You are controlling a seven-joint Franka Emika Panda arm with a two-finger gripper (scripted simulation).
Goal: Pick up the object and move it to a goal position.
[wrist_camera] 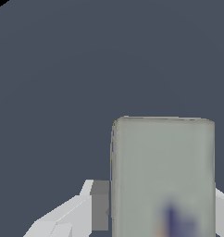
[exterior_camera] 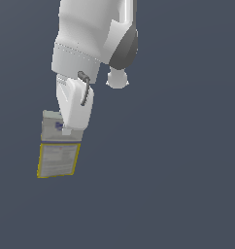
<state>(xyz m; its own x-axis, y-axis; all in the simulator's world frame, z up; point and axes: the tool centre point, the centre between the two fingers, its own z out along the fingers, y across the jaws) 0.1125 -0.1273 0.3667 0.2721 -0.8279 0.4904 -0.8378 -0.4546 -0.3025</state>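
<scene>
The object [exterior_camera: 58, 154] is a small grey-beige box with yellow edging, a label of fine lines and a blue-purple mark on top. It shows in the lower left of the exterior view. My gripper [exterior_camera: 66, 129] comes down on its far end, over the blue-purple mark. In the wrist view the box [wrist_camera: 162, 162] fills the gap between my two white fingers [wrist_camera: 70, 215], whose pads lie against its sides. My gripper [wrist_camera: 160, 206] is shut on the box. Whether the box rests on the ground or hangs above it cannot be told.
The rounded white end of another arm link shows beside the arm's upper link [exterior_camera: 90, 34], to the exterior view's right of the gripper. Plain dark grey-blue ground [exterior_camera: 177, 170] lies all around.
</scene>
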